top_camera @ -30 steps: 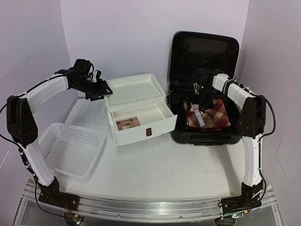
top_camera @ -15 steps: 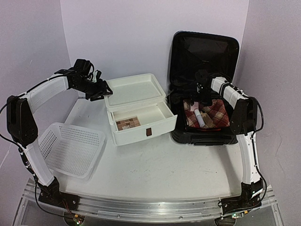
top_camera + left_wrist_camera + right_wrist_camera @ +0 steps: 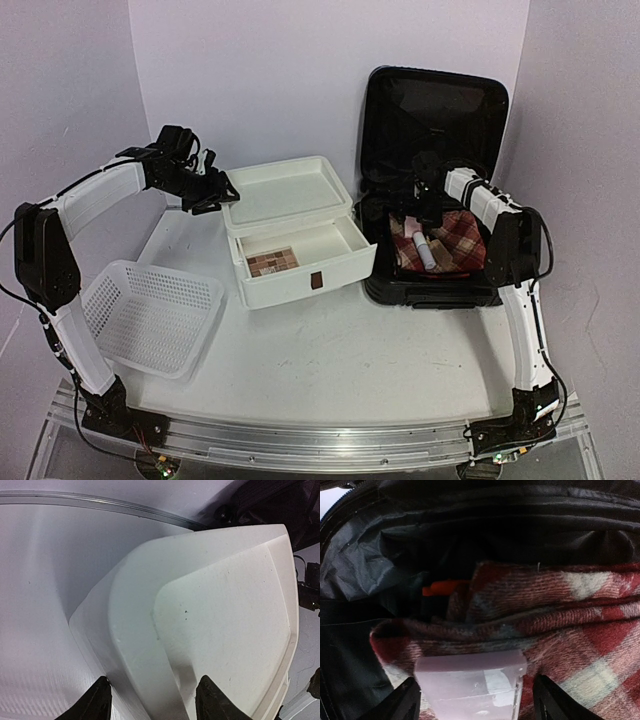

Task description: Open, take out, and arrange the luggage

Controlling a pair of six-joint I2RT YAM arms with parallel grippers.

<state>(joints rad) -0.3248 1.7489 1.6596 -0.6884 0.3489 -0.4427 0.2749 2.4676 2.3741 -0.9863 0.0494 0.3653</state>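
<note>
Luggage (image 3: 436,110) at far right of table (image 3: 330,360), open, lid upright. Right jaws inside it, straddling pale lilac plastic container (image 3: 470,680) lying on red plaid cloth (image 3: 560,625); tips visible at frame edge, cannot tell if clamped or loose. Orange item (image 3: 442,586) half buried in dark lining behind cloth, unidentifiable. Left jaws grasp back-left top rim of white drawer box (image 3: 225,630), tips visible. One drawer pulled out, brown blocks (image 3: 270,263) inside. Perforated basket (image 3: 150,310) front left, apart from box.
</note>
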